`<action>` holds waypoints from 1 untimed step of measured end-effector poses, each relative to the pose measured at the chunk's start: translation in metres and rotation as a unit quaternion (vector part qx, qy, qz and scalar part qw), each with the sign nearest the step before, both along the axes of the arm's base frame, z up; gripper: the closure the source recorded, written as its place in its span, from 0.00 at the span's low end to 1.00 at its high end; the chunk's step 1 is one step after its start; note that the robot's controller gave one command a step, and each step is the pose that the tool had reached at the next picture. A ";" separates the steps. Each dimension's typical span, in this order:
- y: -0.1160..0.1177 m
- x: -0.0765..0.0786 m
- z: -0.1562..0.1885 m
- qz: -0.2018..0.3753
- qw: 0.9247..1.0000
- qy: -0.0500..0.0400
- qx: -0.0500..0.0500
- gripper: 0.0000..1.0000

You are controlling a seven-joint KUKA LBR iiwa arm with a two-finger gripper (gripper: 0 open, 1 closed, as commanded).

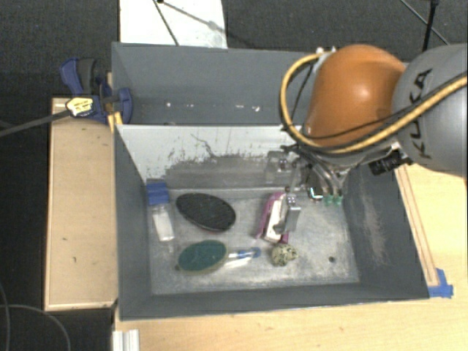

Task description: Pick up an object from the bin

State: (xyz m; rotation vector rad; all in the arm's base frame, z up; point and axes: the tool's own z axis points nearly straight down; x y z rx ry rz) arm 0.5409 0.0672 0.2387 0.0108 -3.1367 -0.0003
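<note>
purple-and-white packet [271, 219] beneath pincer [292, 209], its grip unclear, arm [439, 112] lettered kuka

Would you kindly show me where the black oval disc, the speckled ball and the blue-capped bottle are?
black oval disc [207, 211], camera view, middle of its top.
speckled ball [284, 254], camera view, its centre.
blue-capped bottle [161, 223], camera view, its clear body.

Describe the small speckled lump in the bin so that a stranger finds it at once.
In the grey bin, look near the front wall, right of the middle. Just below the pink and white packet lies the speckled lump. It alone is small, roundish and mottled; the teal disc to its left is flat and plain.
</note>
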 end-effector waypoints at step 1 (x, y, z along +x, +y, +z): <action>0.062 0.025 -0.151 -0.088 0.996 -0.001 0.000 0.00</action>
